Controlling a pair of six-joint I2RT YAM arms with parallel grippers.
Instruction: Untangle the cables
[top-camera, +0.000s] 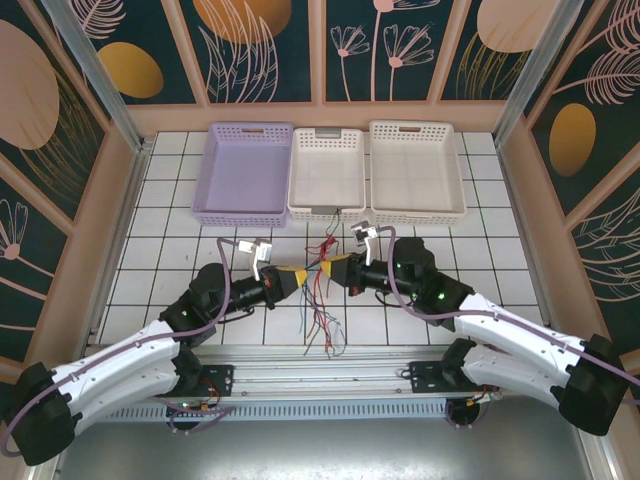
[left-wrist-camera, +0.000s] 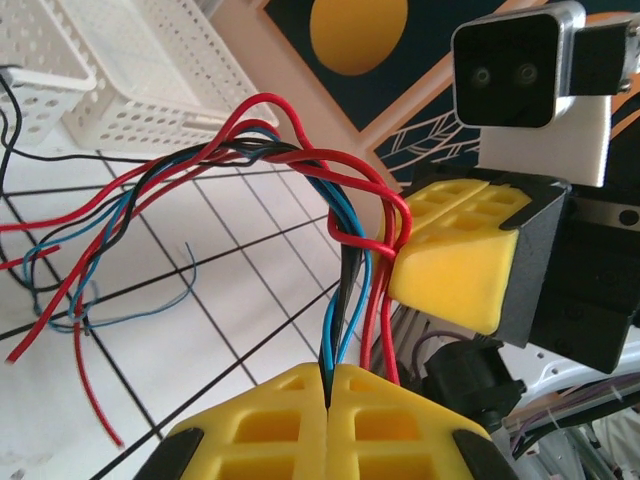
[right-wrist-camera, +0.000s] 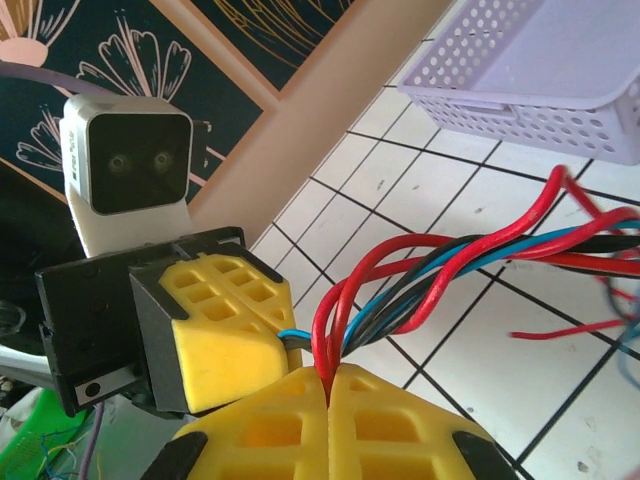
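The cables (top-camera: 313, 272) are thin red, blue and black wires twisted into one bundle, stretched between my two grippers above the tiled table. Their loose ends (top-camera: 322, 325) trail toward the near edge. My left gripper (top-camera: 296, 278) is shut, and in the left wrist view it (left-wrist-camera: 330, 385) pinches blue and black cables (left-wrist-camera: 345, 300). Two red strands pass beside its fingers. My right gripper (top-camera: 329, 272) is shut just short of it. In the right wrist view it (right-wrist-camera: 328, 380) clamps red cables (right-wrist-camera: 335, 330), with the twisted bundle (right-wrist-camera: 480, 250) running off to the right.
Three baskets stand in a row at the back: a purple one (top-camera: 240, 215), a white middle one (top-camera: 325, 210) and a white right one (top-camera: 417, 215). Wooden walls enclose the table on three sides. The arm bases and a metal rail (top-camera: 320, 385) line the near edge.
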